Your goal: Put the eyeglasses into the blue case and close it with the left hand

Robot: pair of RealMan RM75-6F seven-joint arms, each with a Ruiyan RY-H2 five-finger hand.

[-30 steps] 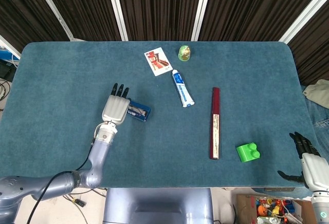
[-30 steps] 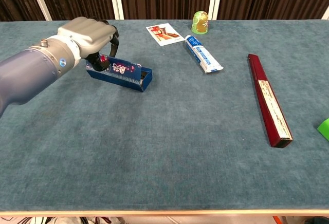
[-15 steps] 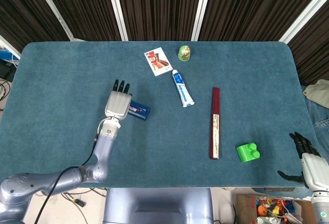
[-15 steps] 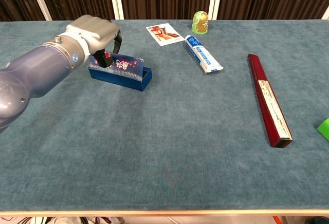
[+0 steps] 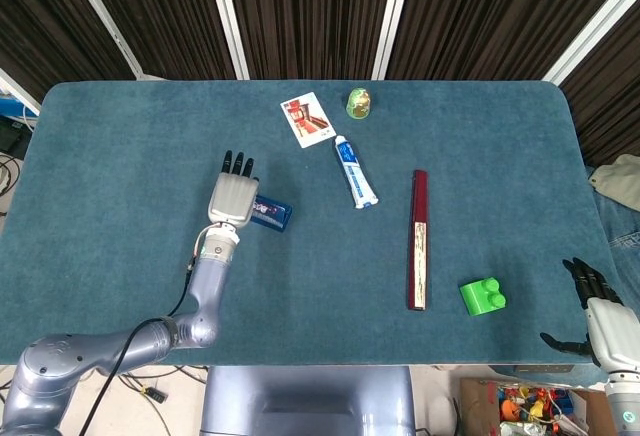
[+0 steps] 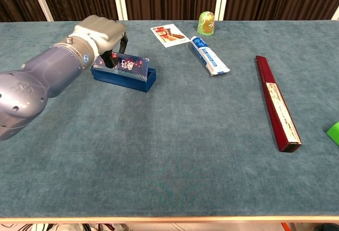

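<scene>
The blue case (image 5: 274,213) lies left of the table's middle, its patterned lid (image 6: 130,63) leaning over the tray (image 6: 132,79). My left hand (image 5: 231,198) covers the case's left end. In the chest view the left hand (image 6: 100,32) curls its dark fingers (image 6: 112,59) down around the lid's left end and holds it. The eyeglasses do not show; the lid and hand hide the inside of the case. My right hand (image 5: 598,314) hangs off the table's near right corner, fingers apart and holding nothing.
A toothpaste tube (image 5: 355,171) lies right of the case. Behind it are a picture card (image 5: 307,119) and a small green figure (image 5: 359,103). A long dark red box (image 5: 418,240) and a green block (image 5: 482,296) sit on the right side.
The lid has swung from standing open towards closed. My left hand has shifted slightly right and forward along with it. The right hand has not moved.
</scene>
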